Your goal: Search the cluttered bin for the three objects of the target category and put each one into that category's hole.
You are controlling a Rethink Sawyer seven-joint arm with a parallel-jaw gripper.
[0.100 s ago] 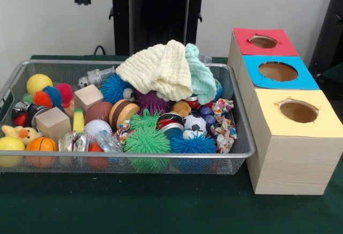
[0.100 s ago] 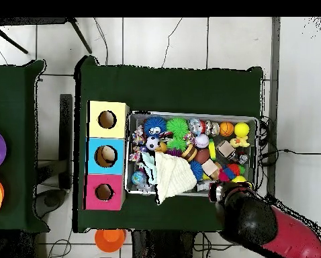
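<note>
A wire bin [image 1: 236, 153] brims with toys beside a wooden box [image 1: 289, 175] with red, blue and yellow holes at three o'clock. A cream cloth [image 1: 158, 70] tops the heap. The gripper [image 2: 223, 193] sits at the overhead view's five o'clock; its fingers are shut.

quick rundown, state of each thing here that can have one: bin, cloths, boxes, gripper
wire bin: full, toys heaped
cream cloth: crumpled, lying on top of the toys
mint cloth: crumpled, partly under the cream cloth
red box: hole open
blue box: hole open
yellow box: hole open
gripper: over the bin's edge; shut
</note>
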